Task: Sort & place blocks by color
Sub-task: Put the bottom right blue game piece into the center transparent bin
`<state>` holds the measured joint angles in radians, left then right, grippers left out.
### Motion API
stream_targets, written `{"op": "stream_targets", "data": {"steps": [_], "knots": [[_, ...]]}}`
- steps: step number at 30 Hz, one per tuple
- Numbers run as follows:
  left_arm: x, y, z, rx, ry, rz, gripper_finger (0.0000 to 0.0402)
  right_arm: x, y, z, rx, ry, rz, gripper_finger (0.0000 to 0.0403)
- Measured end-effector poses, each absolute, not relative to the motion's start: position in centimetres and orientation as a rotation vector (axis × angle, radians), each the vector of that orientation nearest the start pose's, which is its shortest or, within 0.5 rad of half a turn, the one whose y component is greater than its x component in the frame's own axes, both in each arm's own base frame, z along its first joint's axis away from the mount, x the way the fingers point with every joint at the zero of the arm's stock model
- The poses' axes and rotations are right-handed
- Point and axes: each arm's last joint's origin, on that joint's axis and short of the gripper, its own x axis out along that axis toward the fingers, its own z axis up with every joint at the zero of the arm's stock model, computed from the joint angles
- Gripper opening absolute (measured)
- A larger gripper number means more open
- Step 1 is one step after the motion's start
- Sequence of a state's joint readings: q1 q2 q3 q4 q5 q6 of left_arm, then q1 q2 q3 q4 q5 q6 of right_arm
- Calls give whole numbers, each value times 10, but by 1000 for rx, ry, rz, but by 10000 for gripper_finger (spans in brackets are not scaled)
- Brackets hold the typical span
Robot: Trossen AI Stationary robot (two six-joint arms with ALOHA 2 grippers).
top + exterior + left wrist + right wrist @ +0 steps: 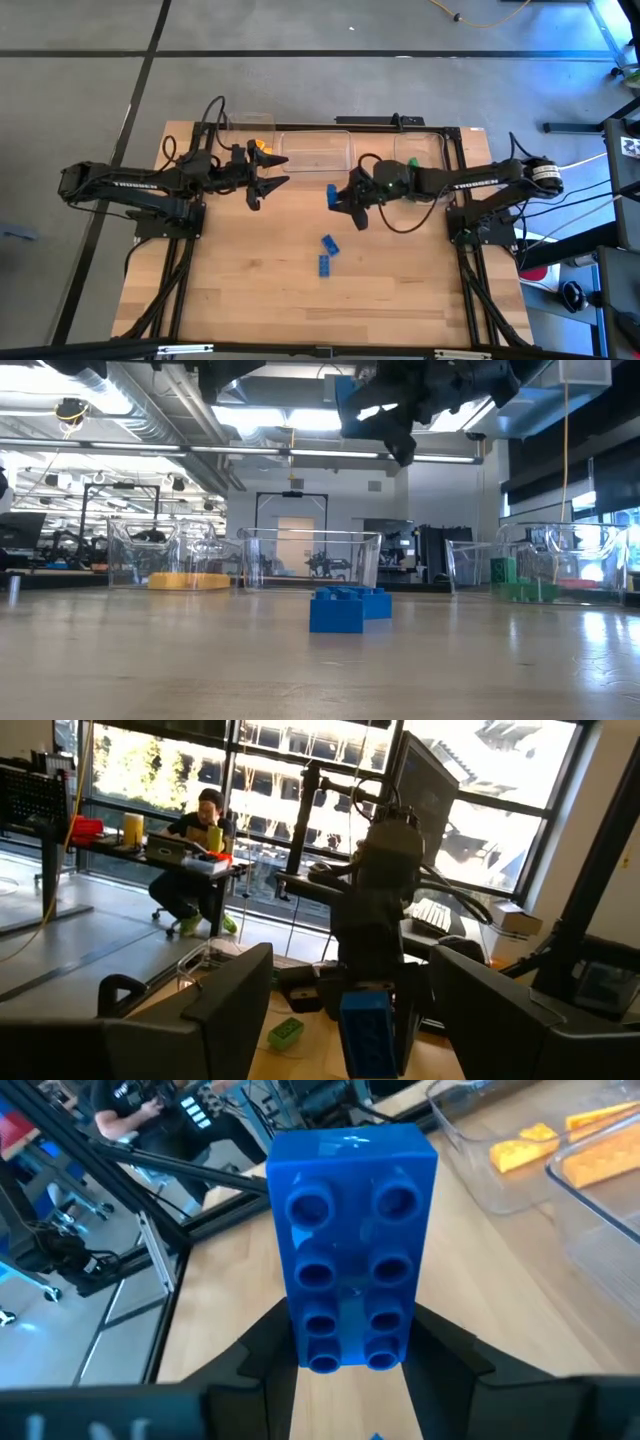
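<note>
Holding a blue brick by its lower end only, your right end effector hangs above the counter, short of the middle clear bin. Most of the brick stands proud of the fingers, so a quick swing could pivot or drop it. Two more blue bricks lie touching each other on the counter nearer the front edge; a dropped brick could scatter them. Yellow bricks fill the left bin, green ones the right bin, so releasing over either would mix colours. Your left end effector waits with fingers apart high above the counter, well clear of the bins.
</note>
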<state>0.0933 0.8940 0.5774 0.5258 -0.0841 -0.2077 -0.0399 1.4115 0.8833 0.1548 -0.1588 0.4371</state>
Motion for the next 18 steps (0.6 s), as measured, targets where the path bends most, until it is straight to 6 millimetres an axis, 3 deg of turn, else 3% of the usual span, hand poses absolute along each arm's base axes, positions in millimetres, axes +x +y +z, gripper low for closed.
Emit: {"op": "stream_targets", "data": {"steps": [18], "knots": [[200,21,310,-206,-226,152,260,313,-8,260,478,337,36,142]]}}
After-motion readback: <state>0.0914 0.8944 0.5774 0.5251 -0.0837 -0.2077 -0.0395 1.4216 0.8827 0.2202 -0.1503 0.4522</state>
